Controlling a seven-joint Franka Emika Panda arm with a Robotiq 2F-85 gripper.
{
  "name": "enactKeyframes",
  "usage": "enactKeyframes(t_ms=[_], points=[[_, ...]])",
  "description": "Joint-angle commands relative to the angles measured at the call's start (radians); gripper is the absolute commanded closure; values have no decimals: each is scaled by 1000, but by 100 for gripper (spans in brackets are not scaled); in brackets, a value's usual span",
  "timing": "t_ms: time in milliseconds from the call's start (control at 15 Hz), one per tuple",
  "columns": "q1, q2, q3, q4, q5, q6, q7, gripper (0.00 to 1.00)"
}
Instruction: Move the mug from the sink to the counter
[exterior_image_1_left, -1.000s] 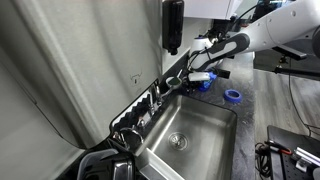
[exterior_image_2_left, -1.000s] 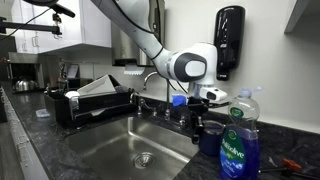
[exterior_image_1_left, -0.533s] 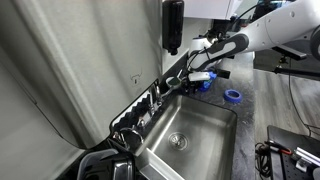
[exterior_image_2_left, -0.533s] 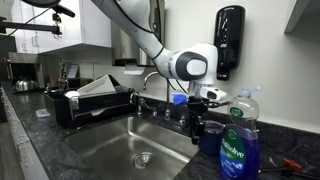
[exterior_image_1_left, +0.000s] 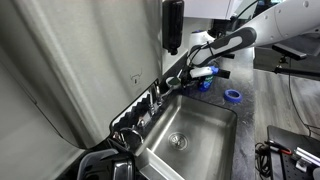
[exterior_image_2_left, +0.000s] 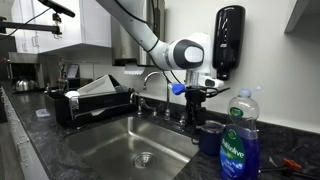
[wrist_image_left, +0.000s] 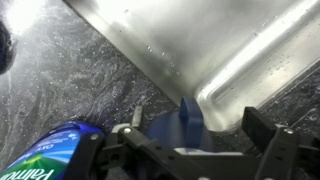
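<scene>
Risen since a second ago, the gripper (exterior_image_2_left: 194, 108) hangs above the mug (exterior_image_2_left: 209, 138), which stands on the counter (exterior_image_2_left: 287, 138) right of centre. Jaws spread, holding nothing.

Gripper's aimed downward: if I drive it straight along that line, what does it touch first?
Most likely the mug. In the wrist view it sits between the open fingers of the gripper, standing on the counter beside the sink corner. How big the gap above it is remains unclear.

The gripper (exterior_image_2_left: 193, 101) has risen above the mug (exterior_image_2_left: 211, 137).
</scene>
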Motion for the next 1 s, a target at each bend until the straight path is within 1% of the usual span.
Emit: enactKeyframes(t_ms=[0, 200, 600, 933], points=[[25, -125, -8, -120, -29, -38, -48, 0], [39, -221, 1, -221, -51, -37, -89, 0], [83, -429, 26, -459, -111, -4, -185, 0], [122, -574, 75, -622, -151, 30, -238, 0]])
